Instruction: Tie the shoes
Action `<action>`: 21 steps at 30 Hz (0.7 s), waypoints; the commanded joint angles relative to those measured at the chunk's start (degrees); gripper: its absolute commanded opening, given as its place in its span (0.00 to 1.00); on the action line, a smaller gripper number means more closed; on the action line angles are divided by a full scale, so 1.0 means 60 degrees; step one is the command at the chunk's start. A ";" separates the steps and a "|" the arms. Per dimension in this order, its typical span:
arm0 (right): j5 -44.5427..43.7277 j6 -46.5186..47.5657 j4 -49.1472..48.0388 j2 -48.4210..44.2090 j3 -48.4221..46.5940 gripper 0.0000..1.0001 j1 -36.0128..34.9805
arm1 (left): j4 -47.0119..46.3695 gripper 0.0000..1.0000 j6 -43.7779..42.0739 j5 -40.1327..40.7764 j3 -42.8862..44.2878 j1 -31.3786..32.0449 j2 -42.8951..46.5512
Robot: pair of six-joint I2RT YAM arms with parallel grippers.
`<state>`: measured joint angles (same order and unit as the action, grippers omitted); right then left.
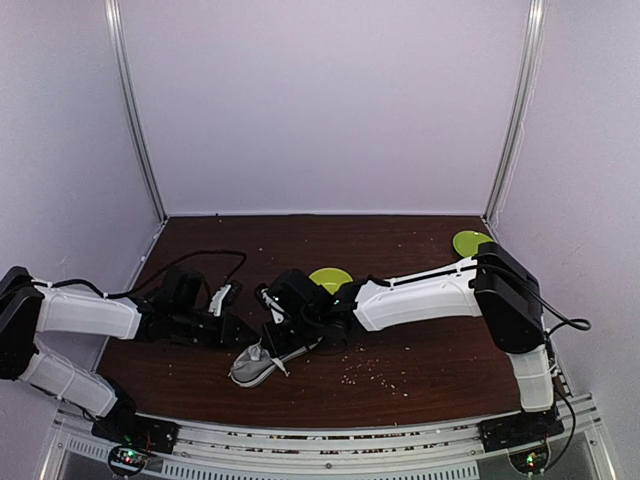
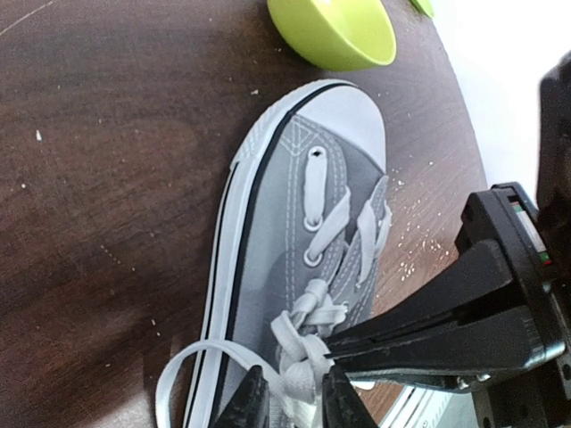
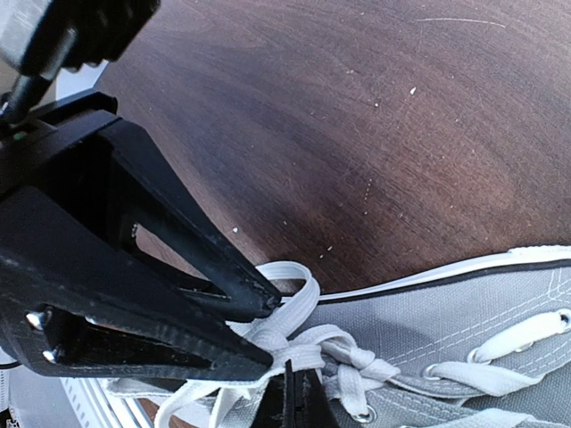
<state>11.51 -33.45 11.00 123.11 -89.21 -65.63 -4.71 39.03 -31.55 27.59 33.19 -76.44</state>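
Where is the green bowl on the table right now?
In the top view, the bowl sits near the middle of the table, just behind the right arm. The left wrist view shows it just past the toe of the shoe, with a small gap.

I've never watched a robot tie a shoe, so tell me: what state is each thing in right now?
Shoe: upright on its sole.
Laces: partly knotted, no bow yet.
Left gripper: closed on the laces.
Right gripper: shut, tip at the knot.
Bowl: upright, looks empty.
Plate: lying flat.
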 commanded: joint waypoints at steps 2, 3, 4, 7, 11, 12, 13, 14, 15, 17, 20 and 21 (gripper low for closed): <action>-0.0123 -0.0093 0.0115 -0.0203 0.0154 0.00 0.0010 | -0.0501 0.23 0.0116 -0.0103 -0.0122 -0.0057 -0.0184; -0.0118 -0.0094 0.0114 -0.0201 0.0147 0.00 0.0008 | -0.0555 0.22 0.0142 -0.0092 -0.0141 -0.0046 -0.0191; -0.0125 -0.0092 0.0116 -0.0201 0.0159 0.00 0.0010 | -0.0604 0.22 0.0164 -0.0110 -0.0160 -0.0056 -0.0193; -0.0131 -0.0101 0.0123 -0.0208 0.0158 0.00 0.0010 | -0.0722 0.22 0.0163 -0.0220 -0.0161 -0.0045 -0.0229; -0.0123 -0.0100 0.0118 -0.0203 0.0163 0.00 0.0007 | -0.0830 0.21 0.0173 -0.0438 -0.0175 -0.0052 -0.0341; -0.0126 -0.0093 0.0116 -0.0207 0.0161 0.00 0.0008 | -0.0882 0.20 0.0171 -0.0504 -0.0186 -0.0046 -0.0366; -0.0119 -0.0093 0.0118 -0.0207 0.0161 0.00 0.0009 | -0.0947 0.20 0.0178 -0.0569 -0.0199 -0.0045 -0.0395; -0.0120 -0.0094 0.0115 -0.0211 0.0161 0.00 0.0002 | -0.0992 0.18 0.0194 -0.0635 -0.0211 -0.0041 -0.0428; -0.0122 -0.0094 0.0110 -0.0202 0.0161 0.00 0.0005 | -0.1041 0.17 0.0209 -0.0675 -0.0211 -0.0048 -0.0452; -0.0122 -0.0090 0.0114 -0.0217 0.0162 0.00 0.0002 | -0.1137 0.14 0.0231 -0.0762 -0.0205 -0.0041 -0.0520; -0.0119 -0.0094 0.0100 -0.0247 0.0182 0.00 0.0008 | -0.1265 0.04 0.0273 -0.0861 -0.0205 -0.0044 -0.0579; -0.0129 -0.0092 0.0092 -0.0267 0.0208 0.00 0.0008 | -0.1249 0.00 0.0255 -0.0846 -0.0205 -0.0043 -0.0550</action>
<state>11.53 -33.47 11.14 123.11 -88.90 -65.63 -8.43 40.42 -34.89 26.76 33.19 -79.22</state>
